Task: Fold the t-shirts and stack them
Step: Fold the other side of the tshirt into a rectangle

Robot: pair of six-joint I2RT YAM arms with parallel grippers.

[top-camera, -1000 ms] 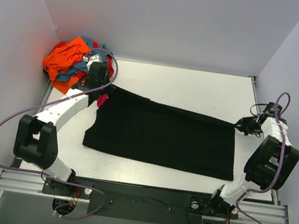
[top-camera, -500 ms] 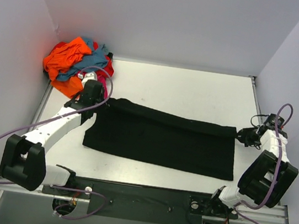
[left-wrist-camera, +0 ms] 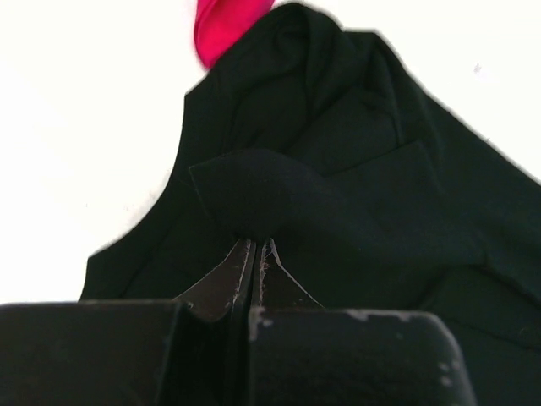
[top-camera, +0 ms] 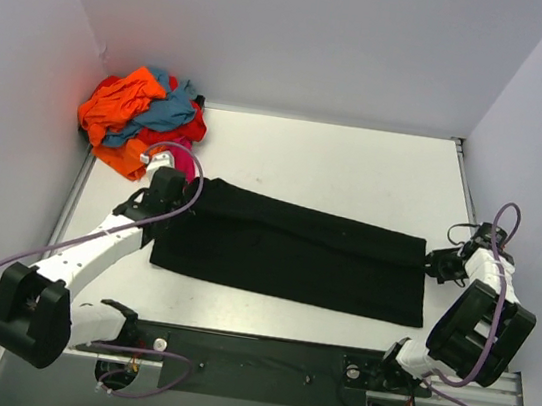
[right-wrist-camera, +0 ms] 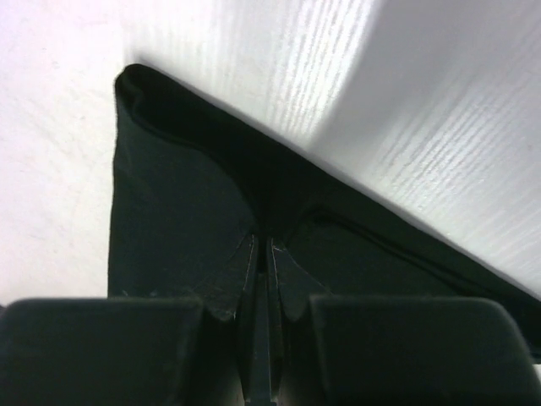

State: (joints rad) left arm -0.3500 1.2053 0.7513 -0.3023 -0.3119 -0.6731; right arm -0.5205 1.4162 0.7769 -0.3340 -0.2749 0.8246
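Across the middle of the white tabletop (top-camera: 337, 162) lies the black cotton t-shirt (top-camera: 293, 259), doubled into a long band running left to right. At its far-left corner the left gripper (left-wrist-camera: 255, 247) is pinched closed on a raised fold of the black cloth. At the right end the right gripper (right-wrist-camera: 262, 241) is likewise clamped tight on the shirt's edge. A crumpled heap of orange, blue and red garments (top-camera: 142, 116) sits in the far-left corner of the tabletop, and a magenta scrap of cloth (left-wrist-camera: 221, 25) shows just beyond the shirt's corner.
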